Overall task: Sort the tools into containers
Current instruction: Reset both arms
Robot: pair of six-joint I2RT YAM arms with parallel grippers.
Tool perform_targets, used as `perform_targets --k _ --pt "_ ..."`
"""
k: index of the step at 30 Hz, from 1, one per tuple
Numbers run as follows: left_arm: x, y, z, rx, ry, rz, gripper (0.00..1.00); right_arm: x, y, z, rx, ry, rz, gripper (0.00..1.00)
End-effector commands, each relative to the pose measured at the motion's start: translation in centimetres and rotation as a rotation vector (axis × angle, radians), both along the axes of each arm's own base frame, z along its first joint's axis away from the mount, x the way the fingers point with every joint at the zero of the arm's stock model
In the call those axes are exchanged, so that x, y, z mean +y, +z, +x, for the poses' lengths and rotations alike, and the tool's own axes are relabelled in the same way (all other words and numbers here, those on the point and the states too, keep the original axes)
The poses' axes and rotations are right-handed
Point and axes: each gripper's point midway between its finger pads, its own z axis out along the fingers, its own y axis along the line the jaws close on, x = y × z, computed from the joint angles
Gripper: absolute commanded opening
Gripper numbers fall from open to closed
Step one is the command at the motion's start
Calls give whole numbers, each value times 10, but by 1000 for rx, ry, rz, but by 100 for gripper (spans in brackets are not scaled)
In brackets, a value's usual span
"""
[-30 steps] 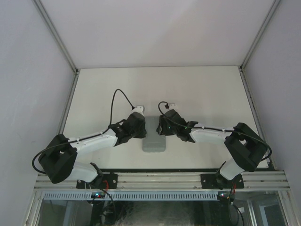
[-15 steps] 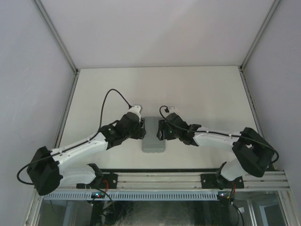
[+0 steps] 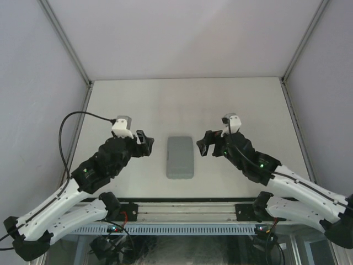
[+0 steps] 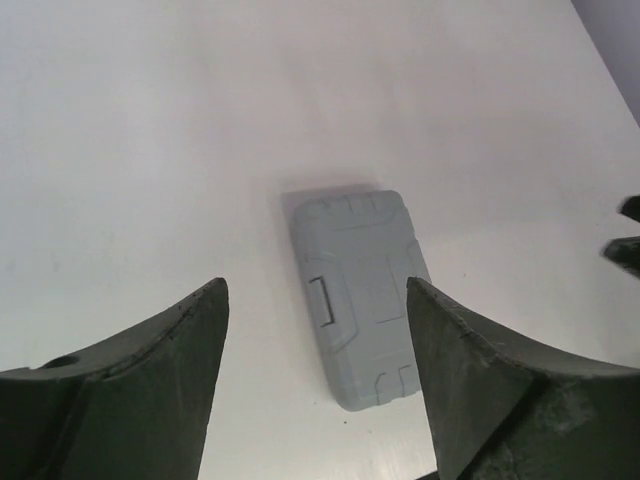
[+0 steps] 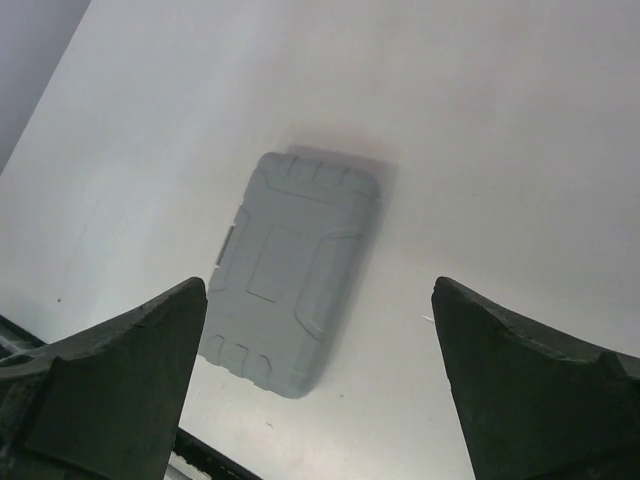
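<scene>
The grey tool case [image 3: 180, 157] lies shut and flat on the white table, between the two arms. It also shows in the left wrist view as the case [image 4: 360, 295] and in the right wrist view as the case [image 5: 290, 265]. My left gripper [image 3: 144, 143] hangs to the left of the case, raised above the table, open and empty. On the other side my right gripper [image 3: 206, 143] is also raised, open and empty. The left gripper [image 4: 318, 290] and right gripper [image 5: 320, 290] both look down on the case. No tools are in view.
The white table [image 3: 220, 105] is walled by pale panels at the back and sides. A metal rail [image 3: 187, 212] with the arm bases runs along the near edge.
Both arms have drawn back from the case, the left one to the left and the right one to the right, and lifted. Both grippers have opened wider. The case has stayed put.
</scene>
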Motion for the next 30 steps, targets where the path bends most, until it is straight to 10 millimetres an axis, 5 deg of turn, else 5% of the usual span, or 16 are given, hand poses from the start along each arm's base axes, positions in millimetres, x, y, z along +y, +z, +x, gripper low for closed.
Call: perform_targets --k 1,6,15,30 --pt "39 21 -4 -47 126 31 79 -50 15 -5 -73 -126 -87 95" --pt "67 22 -14 -68 216 10 100 -93 27 -20 -125 -207 -85 100" --pt "101 3 -25 -73 339 -29 100 -156 20 -37 -154 -436 -18 100" --pt "99 -3 -21 -83 360 -58 100 -172 17 -44 -183 -486 60 100"
